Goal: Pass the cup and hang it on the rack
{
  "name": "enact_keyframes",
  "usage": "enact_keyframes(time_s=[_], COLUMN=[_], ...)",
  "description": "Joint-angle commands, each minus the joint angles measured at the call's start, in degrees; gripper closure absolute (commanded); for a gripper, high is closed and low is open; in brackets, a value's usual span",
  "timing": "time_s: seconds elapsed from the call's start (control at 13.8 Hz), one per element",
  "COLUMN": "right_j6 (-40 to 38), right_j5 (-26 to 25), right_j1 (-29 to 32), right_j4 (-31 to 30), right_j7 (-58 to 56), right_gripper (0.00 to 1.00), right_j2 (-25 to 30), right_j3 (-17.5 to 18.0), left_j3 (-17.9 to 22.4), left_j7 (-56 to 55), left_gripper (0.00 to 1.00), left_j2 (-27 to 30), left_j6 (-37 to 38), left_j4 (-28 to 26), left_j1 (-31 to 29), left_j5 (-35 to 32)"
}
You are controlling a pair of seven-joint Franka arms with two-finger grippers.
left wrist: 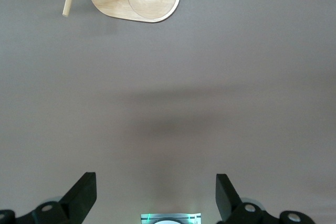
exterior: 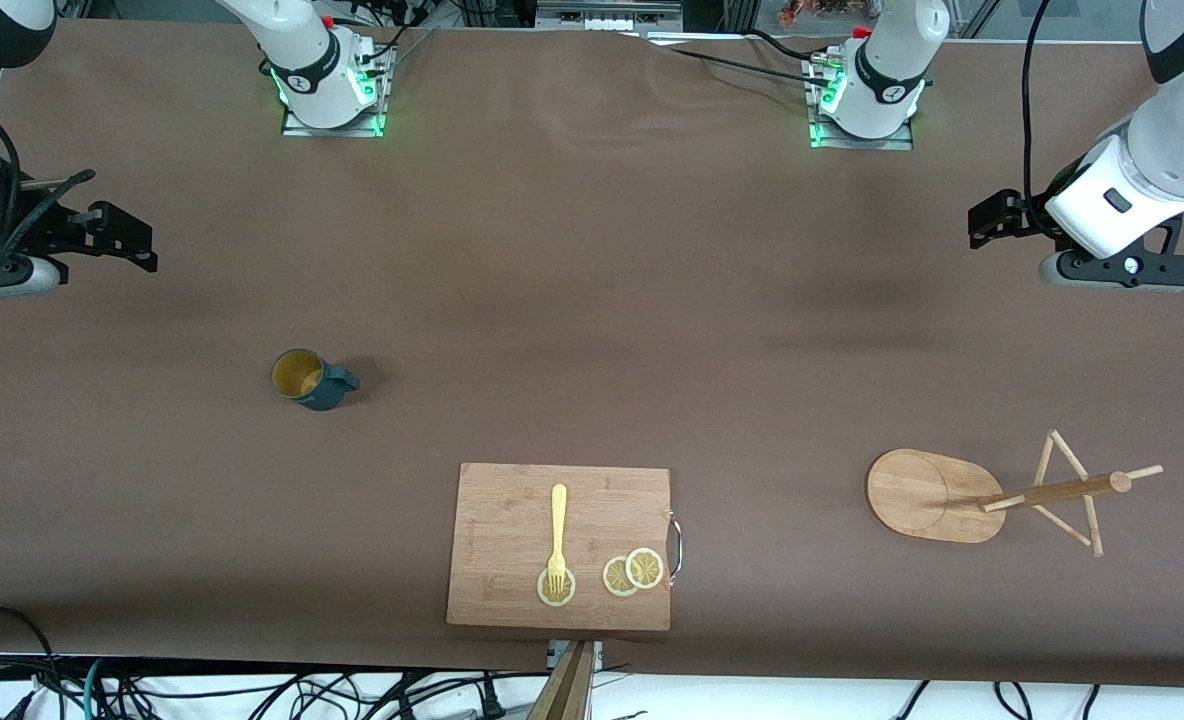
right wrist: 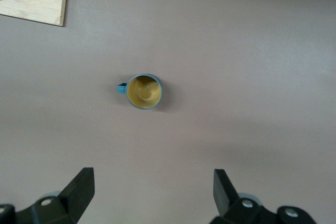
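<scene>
We see the small dark teal mug with its yellow-tan inside upright on the brown table, handle at three o'clock in the front view. The light bamboo mug tree stands toward the left arm's end. Both the right end effector and left end effector hover wide, empty.

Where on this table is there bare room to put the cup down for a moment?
The widest bare patch lies between the cup and the rack, farther from the front camera than the cutting board. It is crowded on the board, around the fork and lemon slices. Both the left gripper and the right gripper hang open at the table's ends.
</scene>
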State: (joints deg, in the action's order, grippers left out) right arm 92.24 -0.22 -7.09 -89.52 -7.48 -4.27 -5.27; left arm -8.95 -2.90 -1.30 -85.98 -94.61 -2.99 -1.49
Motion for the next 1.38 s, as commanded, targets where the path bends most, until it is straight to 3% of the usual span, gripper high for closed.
enact_keyframes(time_s=[0.0,1.31], right_j6=[0.75,0.49], right_j5=[0.13,0.49], right_j1=[0.15,0.41], right_j4=[-1.00,0.40], right_j7=[-0.60,-0.25], right_gripper=[0.00,0.00], right_j2=[1.10,0.31], right_j3=[-0.09,-0.88], left_j3=[-0.19,-0.19], left_j7=[0.88,0.88], left_gripper=[0.00,0.00], left_j2=[-0.46,-0.46], left_j6=[0.29,0.29], left_j4=[1.01,1.01], left_j1=[-0.17,-0.17], left_j5=[-1.59,-1.59])
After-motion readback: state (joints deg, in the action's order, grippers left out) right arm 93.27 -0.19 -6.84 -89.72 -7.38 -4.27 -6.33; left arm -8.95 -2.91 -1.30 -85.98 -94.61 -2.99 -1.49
